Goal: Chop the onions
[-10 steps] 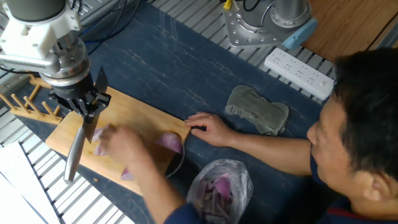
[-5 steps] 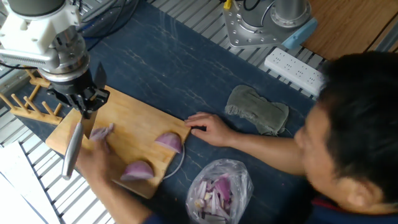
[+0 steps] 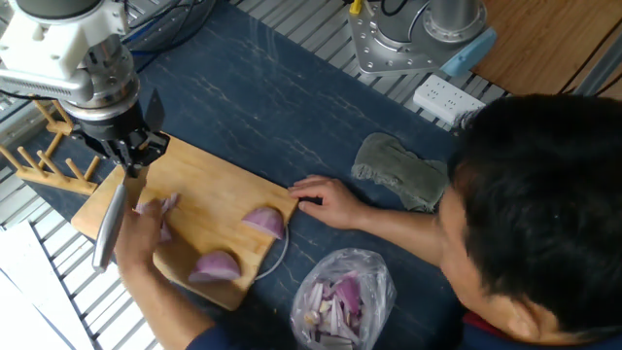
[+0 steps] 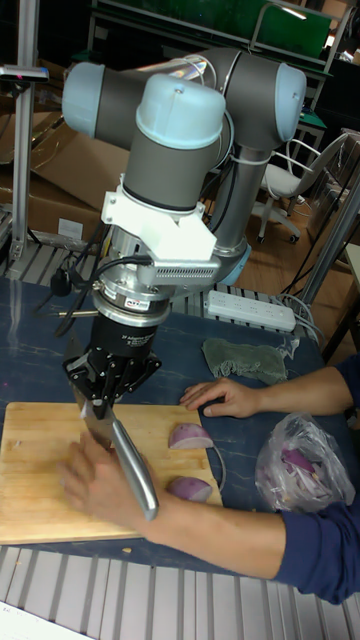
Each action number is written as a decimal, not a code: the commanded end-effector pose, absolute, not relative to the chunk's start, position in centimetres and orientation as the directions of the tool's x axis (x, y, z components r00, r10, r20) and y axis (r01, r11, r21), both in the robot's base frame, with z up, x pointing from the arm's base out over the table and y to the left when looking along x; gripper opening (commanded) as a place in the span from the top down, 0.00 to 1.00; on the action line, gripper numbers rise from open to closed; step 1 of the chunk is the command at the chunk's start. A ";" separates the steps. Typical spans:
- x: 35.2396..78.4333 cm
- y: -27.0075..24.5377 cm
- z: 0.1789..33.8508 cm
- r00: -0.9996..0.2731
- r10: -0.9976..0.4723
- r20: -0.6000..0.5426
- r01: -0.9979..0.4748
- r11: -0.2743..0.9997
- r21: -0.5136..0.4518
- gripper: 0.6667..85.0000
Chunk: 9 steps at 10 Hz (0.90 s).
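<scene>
So the onions are sitting on the cutting board (image 3: 209, 185): one wedge (image 3: 264, 223) near the board's right corner, another wedge (image 3: 216, 266) toward its front edge, plus a smaller piece (image 3: 160, 207) nearer the middle, right by the person's hand (image 3: 131, 251). My guess is these are light, firm but layered, and that glossy skin side looks slippery. They'd probably skid or roll unless they lie flat on a cut face, and the layers will likely slide apart once sliced. If anything has to steady them, I'd hold the rounded back, away from the blade.

The pincer (image 3: 128, 160) is clamped on the blade of a knife (image 3: 109, 224), handle angled down over the board's left half.

The top-down fixed view shows the bag of onion scraps (image 3: 340, 297) and a grey cloth (image 3: 400, 171) off the board's right on the bench. The tall view shows how high the knife (image 4: 130, 465) hangs and that the hand (image 4: 95, 480) is right under it, which looks risky.
</scene>
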<state>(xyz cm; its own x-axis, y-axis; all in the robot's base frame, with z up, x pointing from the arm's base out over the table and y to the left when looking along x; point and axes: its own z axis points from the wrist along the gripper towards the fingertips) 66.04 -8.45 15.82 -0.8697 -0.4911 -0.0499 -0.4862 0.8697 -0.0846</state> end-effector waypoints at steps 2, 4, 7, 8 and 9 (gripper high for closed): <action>65.9 -9.1 16.1 -0.872 -0.487 -0.042 -0.482 0.871 -0.095 1.00; 65.7 -9.2 16.1 -0.871 -0.490 -0.036 -0.485 0.869 -0.096 1.00; 65.8 -9.1 16.1 -0.876 -0.480 -0.035 -0.475 0.874 -0.099 1.00; 65.7 -9.1 16.2 -0.880 -0.474 -0.025 -0.469 0.877 -0.107 1.00; 65.7 -9.0 16.2 -0.881 -0.472 -0.025 -0.467 0.878 -0.106 1.00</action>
<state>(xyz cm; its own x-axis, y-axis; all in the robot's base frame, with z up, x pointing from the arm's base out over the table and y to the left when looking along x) 65.72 -9.25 16.04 -0.8756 -0.4825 -0.0245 -0.4774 0.8719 -0.1088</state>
